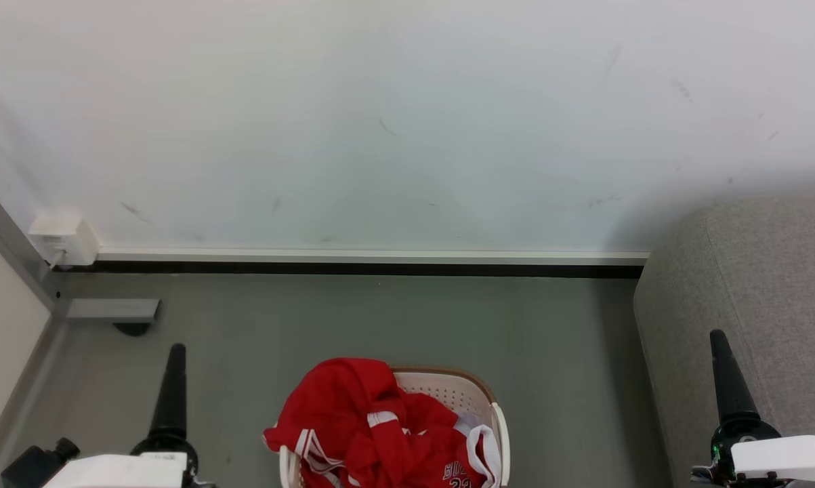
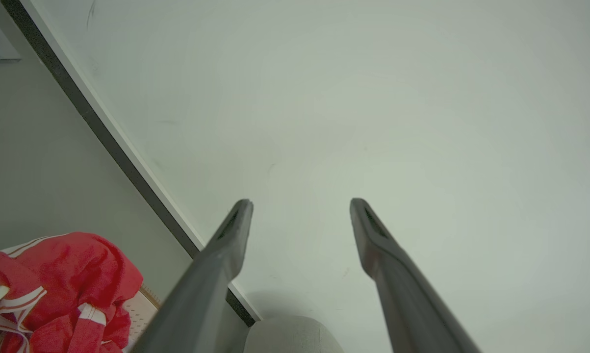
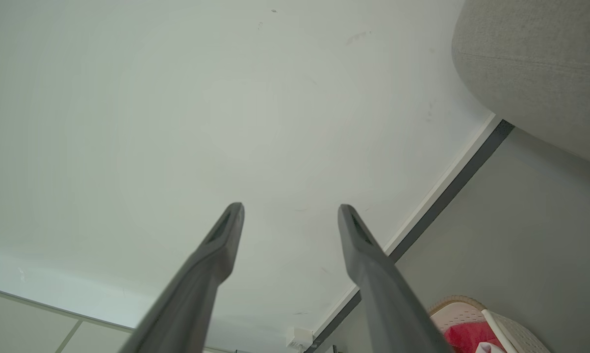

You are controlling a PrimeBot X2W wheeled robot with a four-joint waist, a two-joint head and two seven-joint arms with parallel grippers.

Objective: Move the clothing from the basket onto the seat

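The clothing (image 1: 360,420), red with white trim, is heaped in the basket (image 1: 478,392) on the grey floor at the bottom centre of the head view, and part of it spills over the basket's left rim. The grey seat (image 1: 753,305) rises at the right. My left gripper (image 2: 300,203) is open and empty, held above the floor to the left of the basket. The clothing (image 2: 64,274) lies at that view's lower left. My right gripper (image 3: 291,209) is also open and empty, in front of the seat (image 3: 535,63) in the head view.
A white wall (image 1: 407,122) with a dark baseboard (image 1: 366,269) closes the back. A white socket box (image 1: 61,237) and a grey metal bracket (image 1: 109,310) sit at the left, beside a pale panel (image 1: 1,325). Bare grey floor (image 1: 393,318) lies between the basket and the wall.
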